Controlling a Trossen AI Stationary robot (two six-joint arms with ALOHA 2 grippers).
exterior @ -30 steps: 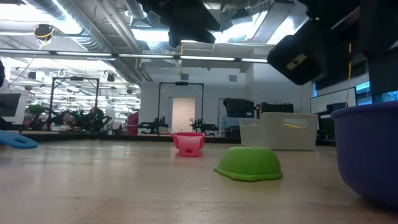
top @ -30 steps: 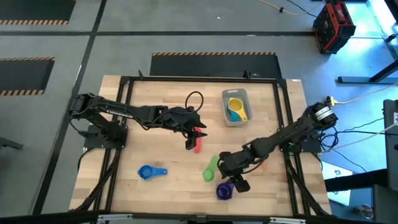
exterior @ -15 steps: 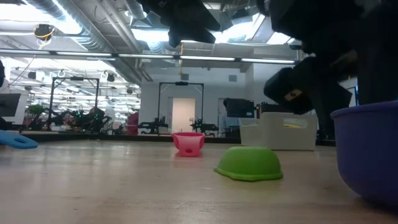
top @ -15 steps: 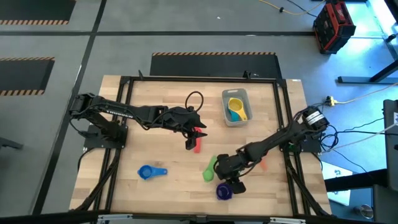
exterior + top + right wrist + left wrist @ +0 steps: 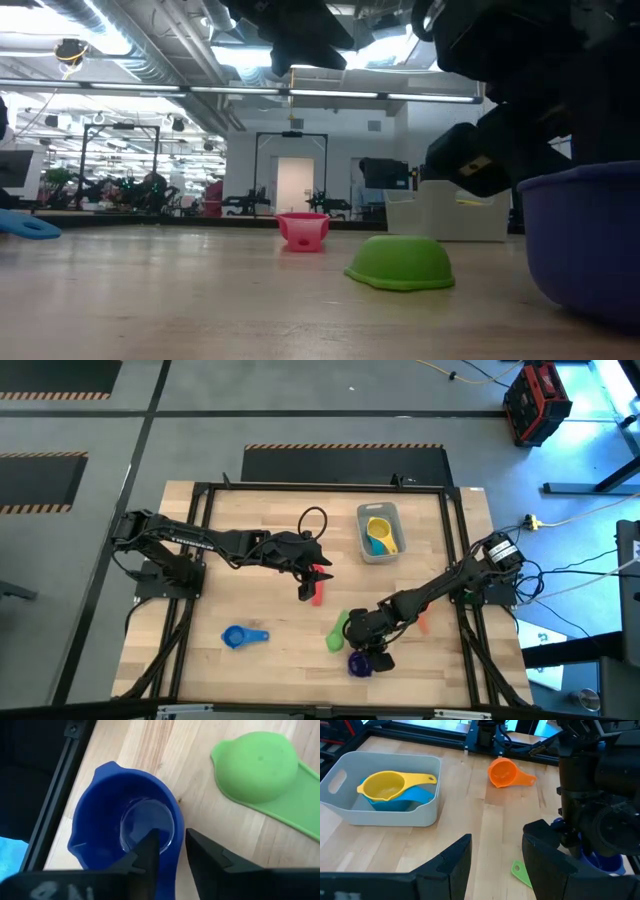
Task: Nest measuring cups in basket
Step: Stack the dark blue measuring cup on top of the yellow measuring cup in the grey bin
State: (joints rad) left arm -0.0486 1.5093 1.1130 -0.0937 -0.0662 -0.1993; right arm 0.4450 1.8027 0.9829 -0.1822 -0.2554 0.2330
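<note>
R gripper [image 5: 169, 851] at lower centre of high view straddles the purple cup [image 5: 360, 665]'s rim w/ fingers partly closed, grip not yet firm, so a thin bite could slip or tip it before the basket [image 5: 362, 543] upper centre; L gripper [image 5: 306, 584] open, empty over red cup [image 5: 318, 592].

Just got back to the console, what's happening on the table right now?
The right gripper is down at the purple cup near the table's front edge, one finger inside the bowl and one outside its rim, not clearly clamped yet. The left gripper hangs open above the red cup mid-table. The basket holds the yellow cup nested in the teal cup. The green cup lies upside down; the blue cup and orange cup lie loose.
</note>
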